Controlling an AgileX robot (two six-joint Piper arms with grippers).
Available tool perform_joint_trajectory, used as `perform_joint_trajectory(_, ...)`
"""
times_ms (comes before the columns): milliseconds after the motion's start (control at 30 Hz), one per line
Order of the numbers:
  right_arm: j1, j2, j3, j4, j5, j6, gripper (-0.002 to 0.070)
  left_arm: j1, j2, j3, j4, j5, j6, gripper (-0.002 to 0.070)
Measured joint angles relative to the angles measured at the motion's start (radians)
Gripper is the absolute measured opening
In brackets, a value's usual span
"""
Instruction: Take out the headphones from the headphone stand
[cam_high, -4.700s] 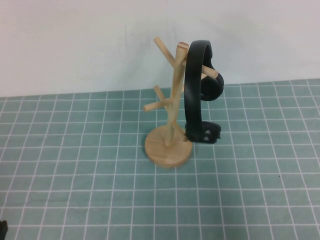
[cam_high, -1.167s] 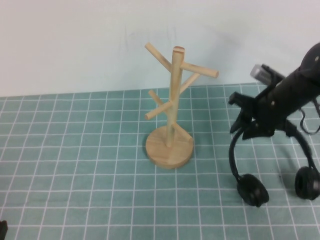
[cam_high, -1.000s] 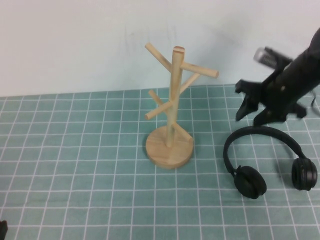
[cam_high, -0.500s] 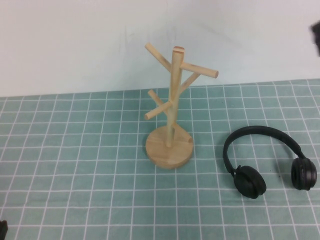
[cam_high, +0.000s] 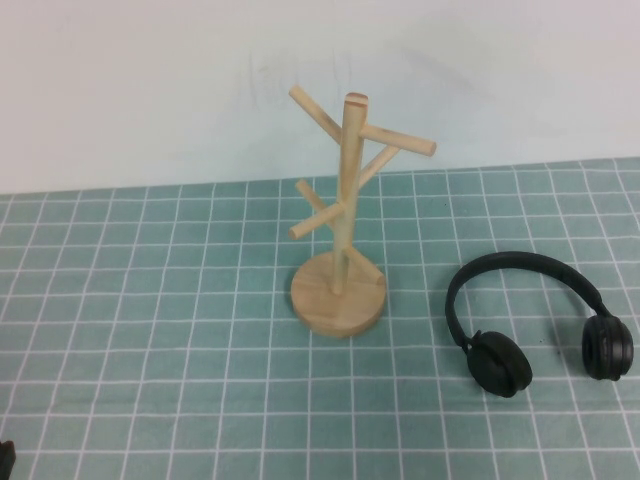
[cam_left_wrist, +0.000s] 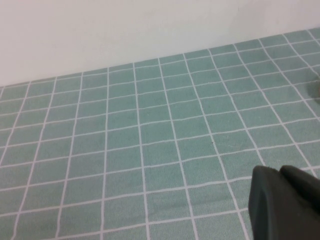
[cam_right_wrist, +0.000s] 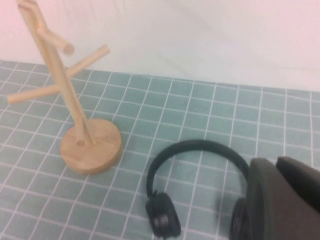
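Lying flat beside headphone stand (cam_high: 339, 290): headphones (cam_high: 536, 320), no readable markings.

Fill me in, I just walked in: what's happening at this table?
Nothing is being handled right now. The headphones lie flat on the green checked mat, to the right of the wooden stand and apart from it; the stand's pegs are bare. The right tool is shut, holds nothing and is drawn back from the headphones. The left tool is shut too, parked over bare mat on the left. The take-off job looks done.
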Motion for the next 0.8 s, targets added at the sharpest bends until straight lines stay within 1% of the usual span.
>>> perform_joint_trajectory(200, 0.000, -0.087, 0.097, -0.006, 0.021, -0.002, -0.0008, 0.000, 0.000, 0.000, 0.000, 0.000, 0.000, -0.0005)
perform_joint_trajectory(500, 0.000, -0.090, 0.162, -0.008, 0.026, -0.005, -0.0008, 0.000, 0.000, 0.000, 0.000, 0.000, 0.000, -0.0005)
perform_joint_trajectory(600, -0.005, -0.090, 0.186, -0.067, 0.015, -0.012, -0.0008, 0.000, 0.000, 0.000, 0.000, 0.000, 0.000, -0.0005)
perform_joint_trajectory(700, -0.044, -0.129, 0.234, -0.142, -0.028, -0.012, -0.0008, 0.000, 0.000, 0.000, 0.000, 0.000, 0.000, -0.0005)
perform_joint_trajectory(800, -0.120, -0.219, 0.299, -0.138, -0.104, 0.012, -0.0008, 0.000, 0.000, 0.000, 0.000, 0.000, 0.000, -0.0005)
